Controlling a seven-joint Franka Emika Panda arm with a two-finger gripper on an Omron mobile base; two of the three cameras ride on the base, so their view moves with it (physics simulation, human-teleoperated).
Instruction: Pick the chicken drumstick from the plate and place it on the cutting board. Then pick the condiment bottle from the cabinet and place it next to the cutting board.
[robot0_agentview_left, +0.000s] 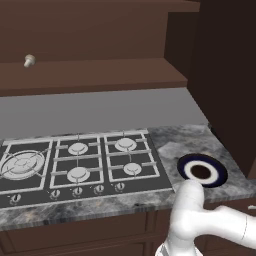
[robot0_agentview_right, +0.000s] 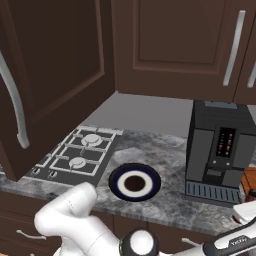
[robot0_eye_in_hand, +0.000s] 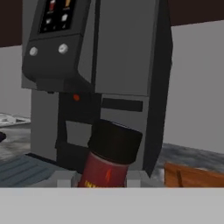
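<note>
The condiment bottle (robot0_eye_in_hand: 107, 164), red with a black cap, stands between my gripper (robot0_eye_in_hand: 103, 179) fingertips, which sit tight against both its sides. It is right in front of the coffee machine, with the wooden cutting board (robot0_eye_in_hand: 192, 176) just to its right. The board's corner (robot0_agentview_right: 249, 179) also peeks in at the right edge of the right base view. The plate (robot0_agentview_left: 186, 166) (robot0_agentview_right: 116, 186) lies bare on the counter beside the stove. I cannot make out the chicken drumstick. The cabinet (robot0_agentview_right: 55, 75) door hangs open, and its shelf (robot0_agentview_left: 100, 75) runs above the stove.
A tall dark coffee machine (robot0_agentview_right: 220, 147) (robot0_eye_in_hand: 113, 52) stands close behind the bottle. The gas stove (robot0_agentview_left: 80, 162) fills the counter's left. A small pale object (robot0_agentview_left: 29, 61) sits on the cabinet shelf. The open door (robot0_agentview_left: 225, 75) juts out over the counter near the plate.
</note>
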